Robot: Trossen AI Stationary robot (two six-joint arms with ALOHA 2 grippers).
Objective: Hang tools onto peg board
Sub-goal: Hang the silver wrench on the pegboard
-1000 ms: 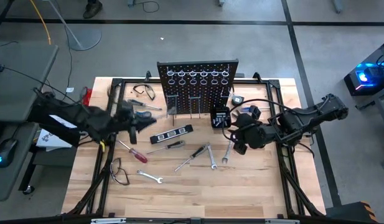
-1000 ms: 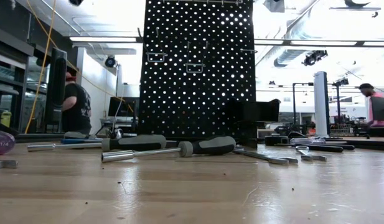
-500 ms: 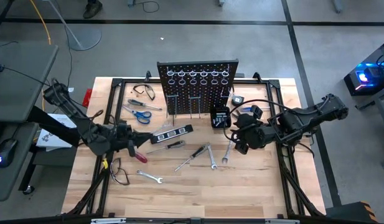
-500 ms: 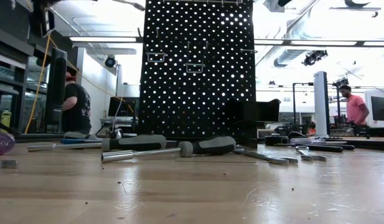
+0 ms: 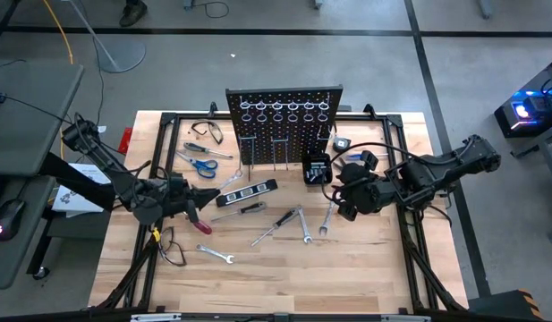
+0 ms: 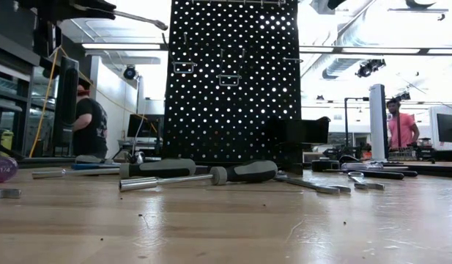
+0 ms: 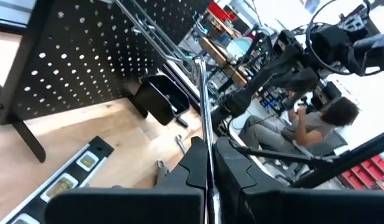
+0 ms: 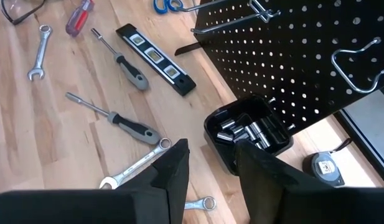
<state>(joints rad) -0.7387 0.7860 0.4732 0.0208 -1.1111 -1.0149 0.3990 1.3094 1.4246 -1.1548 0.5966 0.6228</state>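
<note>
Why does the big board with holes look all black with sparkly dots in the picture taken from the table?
In the low view, bright room lights sit behind the peg board, so it shows as a dark shape with light shining through its holes. In the high view, light falls evenly and the board's silver rings show clearly. In the left wrist view, the room behind the board is only partly washed out white.

The front strip of the light wooden surface (image 5: 284, 286) lies bare, wide enough for an end effector to pass. Mid-surface is cluttered: a black spirit level (image 5: 246, 191), two grey-handled screwdrivers (image 5: 277, 224), silver wrenches (image 5: 304, 225) and a red-handled screwdriver (image 5: 193, 220) lie close together. The black upright perforated peg board (image 5: 284, 125) blocks the back, with a small black box (image 5: 316, 168) at its foot. The right end effector (image 5: 340, 199) hangs near that box.
</note>
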